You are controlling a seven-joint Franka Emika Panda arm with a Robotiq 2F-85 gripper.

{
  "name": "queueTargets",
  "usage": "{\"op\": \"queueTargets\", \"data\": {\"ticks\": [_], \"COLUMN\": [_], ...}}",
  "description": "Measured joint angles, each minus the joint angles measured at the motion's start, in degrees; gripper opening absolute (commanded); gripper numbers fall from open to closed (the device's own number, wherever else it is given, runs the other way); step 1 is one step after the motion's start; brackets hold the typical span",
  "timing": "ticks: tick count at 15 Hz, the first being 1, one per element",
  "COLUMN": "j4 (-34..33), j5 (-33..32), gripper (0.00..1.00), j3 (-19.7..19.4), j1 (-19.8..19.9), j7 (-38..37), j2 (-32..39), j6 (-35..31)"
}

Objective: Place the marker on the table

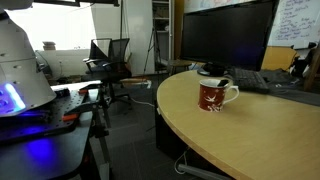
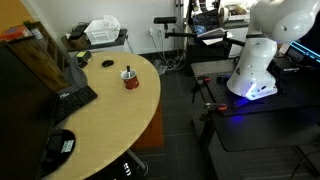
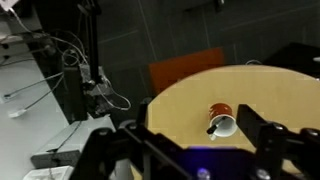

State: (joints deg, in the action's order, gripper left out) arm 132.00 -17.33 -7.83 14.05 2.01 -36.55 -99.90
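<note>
High above the wide table (image 3: pixel 200 90), the claw (image 3: pixel 190 150) hangs spread wide and empty. Toward four o'clock in the wrist view sits the red mug (image 3: pixel 222 120); the marker (image 2: pixel 127 70) seems to stand in it. Come down from straight above, pinch the marker's top, and lift it clear before swinging aside.

Upright red mug (image 2: pixel 128 78) on tan table (image 2: pixel 110 130); keyboard (image 2: pixel 72 101) near; white robot base (image 2: pixel 253 70) well apart.
</note>
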Motion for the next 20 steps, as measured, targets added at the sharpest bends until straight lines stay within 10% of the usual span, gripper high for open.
{"op": "queueTargets", "data": {"ticks": [16,20], "j4": [0.1,2.0], "j5": [0.0,1.8], "gripper": [1.00,1.00], "j3": [-0.1,0.2], "j1": [-0.4,-6.1], "j7": [0.0,1.0], "j2": [0.1,3.7], "j6": [0.0,-1.6]}}
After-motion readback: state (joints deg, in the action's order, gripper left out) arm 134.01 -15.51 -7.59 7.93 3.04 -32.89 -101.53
